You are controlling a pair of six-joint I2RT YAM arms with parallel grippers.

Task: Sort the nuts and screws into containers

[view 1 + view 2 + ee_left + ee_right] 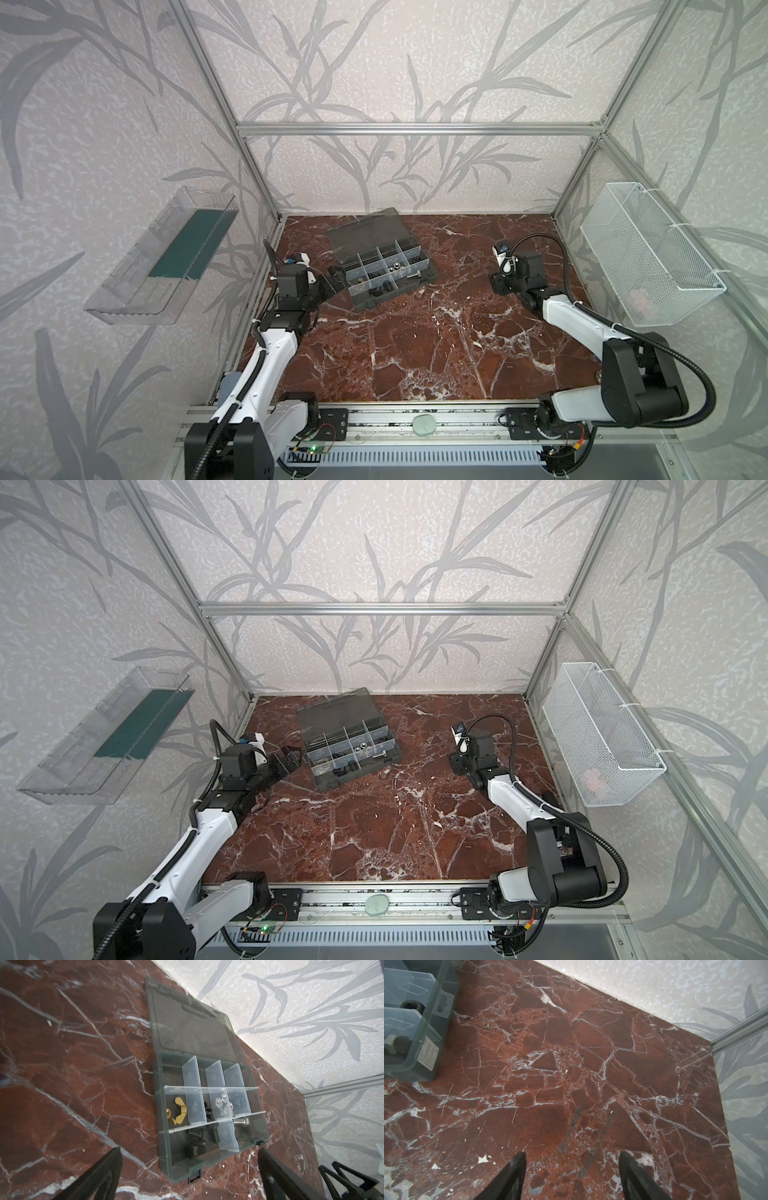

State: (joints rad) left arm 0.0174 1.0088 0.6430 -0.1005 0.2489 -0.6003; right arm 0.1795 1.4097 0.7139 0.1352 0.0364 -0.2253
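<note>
The dark grey organizer case (399, 293) (361, 775) lies open at the back left of the marble table, its smoky lid (187, 1028) folded flat behind it. Its containers hold black screws (196, 1133), a silver screw (241, 1121), silver nuts (218, 1102) and brass wing nuts (180, 1102). My left gripper (334, 280) (291, 759) (189, 1149) is open, just off the case's near-left corner, with nothing between its fingers. My right gripper (500, 286) (459, 766) (573, 1153) is open over bare marble, right of the case (421, 1049), empty.
A clear plastic tray (162, 257) hangs on the left wall and a white mesh basket (648, 257) on the right wall. Aluminium frame posts stand at the back corners. The red marble table (415, 353) runs to a metal rail at the front.
</note>
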